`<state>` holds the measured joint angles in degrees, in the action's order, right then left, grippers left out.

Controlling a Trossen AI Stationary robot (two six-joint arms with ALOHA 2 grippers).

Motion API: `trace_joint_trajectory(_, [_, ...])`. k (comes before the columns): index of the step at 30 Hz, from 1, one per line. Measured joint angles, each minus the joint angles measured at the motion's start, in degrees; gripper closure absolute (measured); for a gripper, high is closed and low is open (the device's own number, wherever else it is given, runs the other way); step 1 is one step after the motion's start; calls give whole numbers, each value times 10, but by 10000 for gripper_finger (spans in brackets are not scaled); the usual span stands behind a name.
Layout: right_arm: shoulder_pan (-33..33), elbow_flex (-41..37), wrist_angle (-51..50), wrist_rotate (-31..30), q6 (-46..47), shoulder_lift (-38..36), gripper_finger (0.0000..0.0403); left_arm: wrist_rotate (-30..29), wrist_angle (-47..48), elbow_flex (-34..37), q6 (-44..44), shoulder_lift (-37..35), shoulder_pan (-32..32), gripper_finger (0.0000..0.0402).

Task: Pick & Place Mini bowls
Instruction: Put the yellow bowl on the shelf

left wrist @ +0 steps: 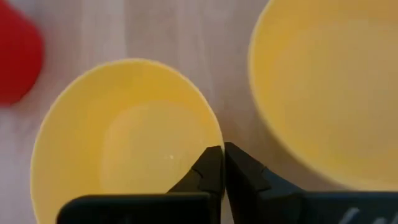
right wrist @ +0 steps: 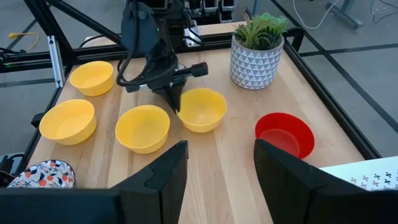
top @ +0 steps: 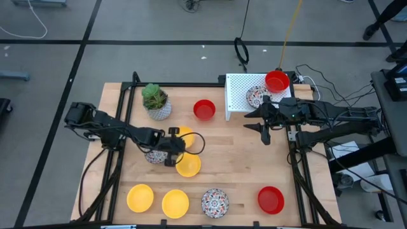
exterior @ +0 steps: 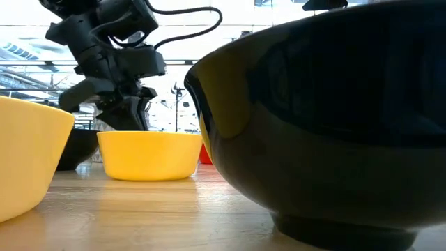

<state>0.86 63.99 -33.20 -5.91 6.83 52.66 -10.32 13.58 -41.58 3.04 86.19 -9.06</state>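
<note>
While closed on its rim, left gripper (left wrist: pixel 221 163) apparently holds yellow bowl (left wrist: pixel 127 134).

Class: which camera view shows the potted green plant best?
The right wrist view: the green plant in its white patterned pot shows whole and from the side. The high view shows that pot only from above. The low and left wrist views miss it.

Wooden table (top: pixel 235 159) carries scattered mini bowls (top: pixel 271 199); potted plant (top: pixel 156 102); white, seemingly perforated rack (top: pixel 238 92).

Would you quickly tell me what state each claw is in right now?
Left claw: shut on the rim of a yellow bowl.
Right claw: open, holding nothing, above the table.
</note>
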Motion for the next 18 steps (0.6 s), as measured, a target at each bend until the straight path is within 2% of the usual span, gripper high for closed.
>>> trace_joint_trajectory(9, [0, 0, -1, 0, -5, 0, 232, 15, -110, -15, 87, 0, 13, 391])
trace_joint_trajectory(15, [0, 0, 1, 0, -6, 7, 232, 13, -107, -118, 109, 70, 34, 395])
trace_joint_trajectory(18, [0, -1, -2, 0, -5, 12, 232, 14, -55, -185, 116, 123, 37, 393])
